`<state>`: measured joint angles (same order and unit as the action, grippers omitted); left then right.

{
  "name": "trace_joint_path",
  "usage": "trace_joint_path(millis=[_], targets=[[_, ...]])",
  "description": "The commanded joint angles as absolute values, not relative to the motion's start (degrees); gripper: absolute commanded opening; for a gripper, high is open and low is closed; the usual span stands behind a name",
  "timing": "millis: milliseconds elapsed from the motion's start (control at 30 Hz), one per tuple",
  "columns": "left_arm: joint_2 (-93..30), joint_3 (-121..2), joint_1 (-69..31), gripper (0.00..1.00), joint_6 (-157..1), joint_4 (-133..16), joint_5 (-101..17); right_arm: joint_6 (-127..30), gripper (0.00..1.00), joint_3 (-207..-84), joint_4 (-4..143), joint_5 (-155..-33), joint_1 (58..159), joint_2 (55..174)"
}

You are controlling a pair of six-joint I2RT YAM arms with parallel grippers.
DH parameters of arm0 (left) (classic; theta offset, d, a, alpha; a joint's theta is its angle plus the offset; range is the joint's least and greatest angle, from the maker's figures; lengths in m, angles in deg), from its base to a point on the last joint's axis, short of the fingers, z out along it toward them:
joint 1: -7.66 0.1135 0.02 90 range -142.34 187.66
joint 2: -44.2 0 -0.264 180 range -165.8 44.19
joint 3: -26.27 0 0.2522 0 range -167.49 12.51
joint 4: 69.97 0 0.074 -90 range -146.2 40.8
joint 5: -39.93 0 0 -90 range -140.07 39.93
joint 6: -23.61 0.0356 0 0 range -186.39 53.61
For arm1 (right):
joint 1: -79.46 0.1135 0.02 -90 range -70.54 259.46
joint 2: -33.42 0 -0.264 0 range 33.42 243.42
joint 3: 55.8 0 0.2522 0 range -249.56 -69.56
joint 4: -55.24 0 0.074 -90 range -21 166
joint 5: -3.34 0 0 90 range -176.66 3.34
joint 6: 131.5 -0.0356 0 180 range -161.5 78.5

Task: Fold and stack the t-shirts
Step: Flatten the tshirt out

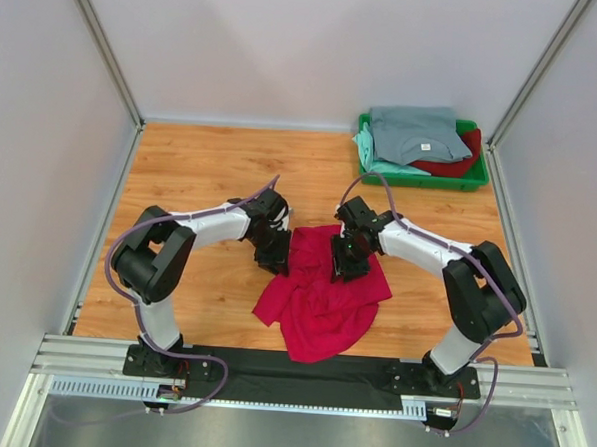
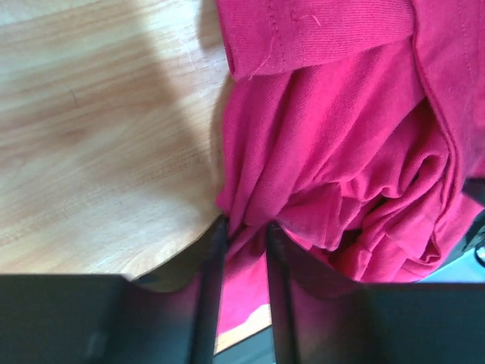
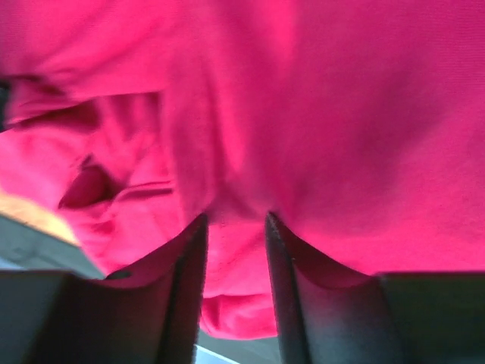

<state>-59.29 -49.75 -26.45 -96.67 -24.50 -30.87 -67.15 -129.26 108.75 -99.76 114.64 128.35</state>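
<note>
Red tee (image 1: pixel 320 295) lay crumpled on the table (image 1: pixel 201 168), well apart from the tray (image 1: pixel 421 181), nearer the arm bases and to the tray's left. L gripper (image 1: pixel 274 257) sat at the tee's left edge. R gripper (image 1: pixel 346 266) was on the tee's tray-side part. Both were down at cloth level.

L wrist cam: L gripper (image 2: pixel 244 227) had its fingers (image 2: pixel 212 288) close together, pinching a bunched fold of red tee (image 2: pixel 341 152), w/ bare wood beside it. R wrist cam: R gripper (image 3: pixel 235 220) was likewise nipped onto red tee (image 3: pixel 341 114), cloth running down between its fingers (image 3: pixel 189 273). The view was blurred and nearly all red.

In the tray, grey-blue tee (image 1: pixel 413 134) lay folded on top. Mint tee (image 1: pixel 368 147) stuck out at its side toward the red tee, and dark red tee (image 1: pixel 462 164) showed on the opp. side.
</note>
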Motion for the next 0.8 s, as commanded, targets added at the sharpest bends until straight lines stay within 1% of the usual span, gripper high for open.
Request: trace_joint_path(millis=[0,67,100,133,167,200,267,367,467,633,700,733,767], targets=[[-57.9,-49.5,-26.7,0.31,-95.6,-25.2,-30.8,-65.2,0.35,-131.3,109.2,-95.8,114.4,129.7],[-55.9,-48.6,-26.7,0.21,-95.6,-24.9,-31.5,-64.9,0.34,-131.3,108.6,-94.9,114.4,130.7],[-55.3,-47.9,-26.7,0.18,-95.6,-24.7,-31.7,-64.9,0.28,-131.6,108.5,-94.6,114.4,131.1],[-54.3,-47.6,-26.6,0.11,-95.7,-24.5,-31.7,-64.6,0.24,-131.8,108.7,-94.2,114.4,131.4],[-53.6,-47.1,-26.7,0.07,-95.7,-24.2,-31.6,-64.4,0.21,-132.0,109.2,-93.4,114.4,131.8],[-52.8,-46.9,-26.7,0.01,-95.7,-23.8,-32.1,-64.5,0.12,-132.7,109.8,-92.8,114.4,131.8],[-50.0,-46.4,-26.6,0.00,-95.8,-22.9,-32.8,-64.4,0.01,-132.8,110.5,-91.5,114.4,130.5],[-44.7,-46.7,-26.6,0.00,-95.3,-19.6,-35.8,-64.5,0.00,-133.3,113.2,-86.9,114.0,127.9],[-37.7,-48.1,-26.6,0.00,-94.3,-15.2,-40.1,-64.9,0.00,-133.2,114.8,-83.1,113.3,121.3],[-27.7,-52.3,-26.4,0.00,-92.3,-7.8,-45.1,-66.2,0.00,-135.7,118.7,-80.5,112.6,109.7],[-25.5,-52.9,-26.4,0.00,-91.5,-8.1,-42.6,-65.6,0.00,-135.6,116.8,-84.7,112.6,107.0],[-23.9,-53.0,-26.4,0.00,-91.5,-9.1,-40.8,-65.4,0.00,-135.0,113.0,-88.7,112.8,105.9],[-23.1,-52.4,-26.4,0.00,-91.5,-10.7,-38.2,-65.9,0.20,-134.3,111.2,-95.2,113.0,106.3]])
